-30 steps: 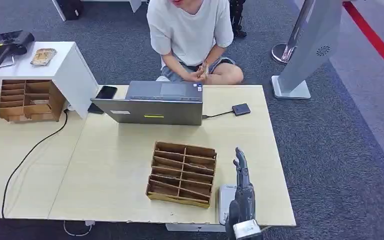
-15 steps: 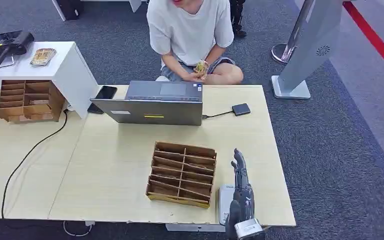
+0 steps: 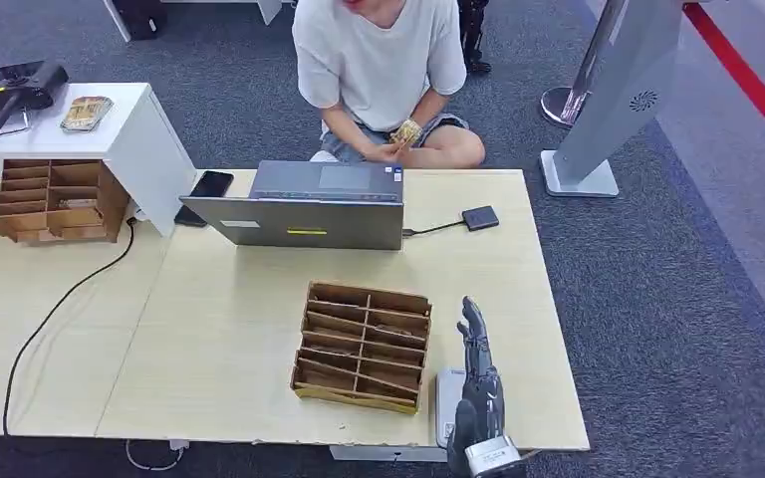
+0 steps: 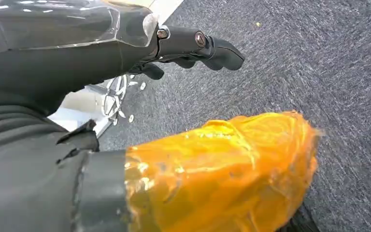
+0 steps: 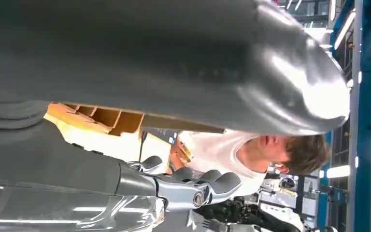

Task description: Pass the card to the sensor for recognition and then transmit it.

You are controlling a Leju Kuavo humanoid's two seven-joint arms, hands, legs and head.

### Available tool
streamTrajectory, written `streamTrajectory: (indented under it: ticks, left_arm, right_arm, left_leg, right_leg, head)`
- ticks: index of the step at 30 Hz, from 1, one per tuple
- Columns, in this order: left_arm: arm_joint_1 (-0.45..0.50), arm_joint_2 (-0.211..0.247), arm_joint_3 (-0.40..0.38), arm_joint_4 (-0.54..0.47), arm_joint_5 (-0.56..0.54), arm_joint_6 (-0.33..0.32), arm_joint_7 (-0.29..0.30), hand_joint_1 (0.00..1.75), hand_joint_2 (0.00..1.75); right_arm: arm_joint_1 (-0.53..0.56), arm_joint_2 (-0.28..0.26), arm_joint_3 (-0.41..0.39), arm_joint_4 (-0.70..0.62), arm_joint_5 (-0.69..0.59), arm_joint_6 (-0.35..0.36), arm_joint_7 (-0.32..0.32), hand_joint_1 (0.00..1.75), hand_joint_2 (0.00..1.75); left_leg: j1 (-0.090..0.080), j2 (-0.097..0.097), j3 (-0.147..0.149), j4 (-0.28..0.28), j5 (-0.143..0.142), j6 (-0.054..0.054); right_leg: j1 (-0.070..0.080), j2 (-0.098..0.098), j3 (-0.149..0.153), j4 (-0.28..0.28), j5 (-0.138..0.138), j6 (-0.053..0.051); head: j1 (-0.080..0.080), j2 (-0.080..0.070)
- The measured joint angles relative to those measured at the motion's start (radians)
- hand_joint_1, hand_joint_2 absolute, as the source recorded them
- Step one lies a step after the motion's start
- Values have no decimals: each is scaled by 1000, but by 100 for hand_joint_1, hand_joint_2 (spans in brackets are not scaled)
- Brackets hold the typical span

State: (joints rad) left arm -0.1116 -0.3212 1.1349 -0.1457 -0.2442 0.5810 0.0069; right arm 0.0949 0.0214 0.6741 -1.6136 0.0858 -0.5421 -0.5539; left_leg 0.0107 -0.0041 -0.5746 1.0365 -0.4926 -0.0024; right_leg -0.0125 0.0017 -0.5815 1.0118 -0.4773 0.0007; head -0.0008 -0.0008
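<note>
Right hand: the grey many-fingered right hand stands edge-up over the table's near right corner, fingers straight and apart, holding nothing.
Left hand: the left hand hangs over grey carpet, fingers loosely extended; it is open.
Cards: thin pale slips lie in the brown cardboard divided tray, just left of the right hand.
Handling: probably light, stiff, slippery; pinch an exposed edge.
Sensor: small black square reader, far right, cabled to the grey laptop.

R hand raised upright, fingers straight, holding nothing. L hand hanging, fingers loosely extended, empty.
</note>
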Motion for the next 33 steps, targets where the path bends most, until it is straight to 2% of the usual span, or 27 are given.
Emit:
streamTrajectory:
  ticks: [9, 12, 33]
  left_arm:
    - [0, 0, -2, 1, 14, 3, 0, 0, 0]
    - [-2, 0, -2, 6, 22, 4, 2, 0, 0]
    - [-8, 1, -4, 20, 41, 7, 13, 0, 0]
  right_arm:
    - [-1, -1, 5, 2, -3, 1, 8, 0, 0]
    - [-8, -9, 10, 10, -12, 22, 19, 0, 0]
    - [-12, -22, 22, 61, -38, 59, 7, 0, 0]
  left_leg:
    - [0, 0, 0, 0, 0, 0]
    - [0, 0, 0, 0, 0, 0]
    - [0, 0, 0, 0, 0, 0]
  right_leg:
    - [0, 0, 0, 0, 0, 0]
    - [0, 0, 0, 0, 0, 0]
    - [0, 0, 0, 0, 0, 0]
  head:
    - [0, 0]
    - [0, 0]
    - [0, 0]
